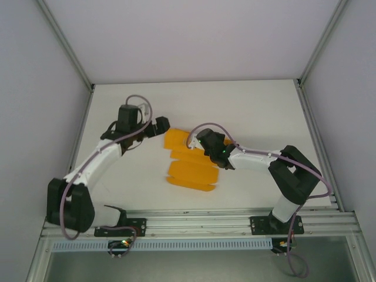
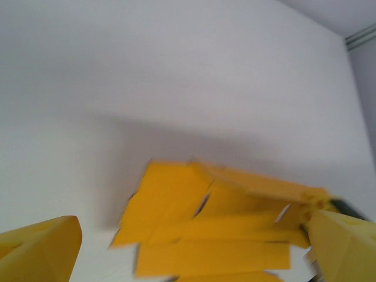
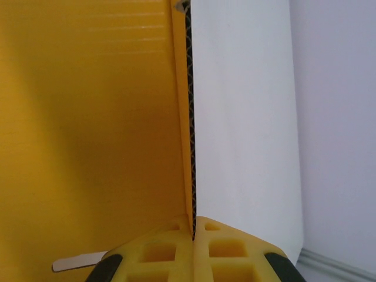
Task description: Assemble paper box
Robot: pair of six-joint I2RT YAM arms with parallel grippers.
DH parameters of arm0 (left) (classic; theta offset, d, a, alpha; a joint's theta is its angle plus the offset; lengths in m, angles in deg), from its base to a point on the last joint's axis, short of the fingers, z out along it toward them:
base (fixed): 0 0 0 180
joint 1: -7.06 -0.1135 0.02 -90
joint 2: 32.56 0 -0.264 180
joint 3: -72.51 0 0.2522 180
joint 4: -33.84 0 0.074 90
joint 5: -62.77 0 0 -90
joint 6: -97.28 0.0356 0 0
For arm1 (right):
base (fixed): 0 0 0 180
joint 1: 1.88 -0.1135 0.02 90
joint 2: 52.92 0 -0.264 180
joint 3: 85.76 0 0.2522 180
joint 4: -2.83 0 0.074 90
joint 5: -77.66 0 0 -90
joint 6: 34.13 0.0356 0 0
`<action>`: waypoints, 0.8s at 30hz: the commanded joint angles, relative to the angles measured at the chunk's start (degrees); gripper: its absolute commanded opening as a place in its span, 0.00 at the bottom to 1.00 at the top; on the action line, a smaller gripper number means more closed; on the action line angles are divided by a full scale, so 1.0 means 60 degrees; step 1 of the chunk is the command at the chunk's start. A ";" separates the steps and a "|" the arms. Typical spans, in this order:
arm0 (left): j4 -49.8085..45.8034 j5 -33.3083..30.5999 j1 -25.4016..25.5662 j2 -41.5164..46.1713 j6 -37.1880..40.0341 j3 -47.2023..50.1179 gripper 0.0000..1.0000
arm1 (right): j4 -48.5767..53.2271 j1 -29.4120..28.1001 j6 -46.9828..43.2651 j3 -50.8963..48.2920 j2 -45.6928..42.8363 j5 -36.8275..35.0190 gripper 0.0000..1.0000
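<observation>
Paper box (image 1: 189,164), bright orange thin card, on white desk (image 1: 252,106). Your right fingers (image 3: 229,247) pinch its edge; left fingers (image 2: 41,249) spread wide, empty.

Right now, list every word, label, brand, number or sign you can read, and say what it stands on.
There is no text, label, brand, number or sign to read.
The paper box is plain orange card with no print on the faces that show.
The green light on the right arm is a lamp, not a sign.
</observation>
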State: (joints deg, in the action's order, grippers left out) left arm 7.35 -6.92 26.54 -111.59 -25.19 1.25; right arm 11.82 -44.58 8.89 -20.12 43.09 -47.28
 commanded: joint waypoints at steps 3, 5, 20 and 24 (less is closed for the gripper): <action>0.0038 0.2052 0.0313 -0.1262 0.0396 -0.1482 0.98 | -0.0888 -0.0044 -0.0226 -0.0001 -0.0542 -0.0018 0.00; -0.0198 0.2024 0.0452 -0.1626 0.0540 -0.1786 0.98 | -0.0957 -0.0055 -0.0052 -0.0065 -0.0672 0.0276 0.00; 0.0019 0.2805 0.0638 -0.2268 0.0460 -0.1474 0.87 | -0.1031 0.0129 0.1074 -0.0324 -0.1750 0.1912 0.00; -0.0105 0.3191 0.0682 -0.2392 0.0701 -0.1514 0.80 | -0.1600 0.0151 0.1128 -0.0643 -0.1930 0.2119 0.00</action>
State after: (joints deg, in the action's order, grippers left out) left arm 7.81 8.25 29.91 -124.77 -22.83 -8.37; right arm 8.91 -43.40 12.85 -23.66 33.95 -39.06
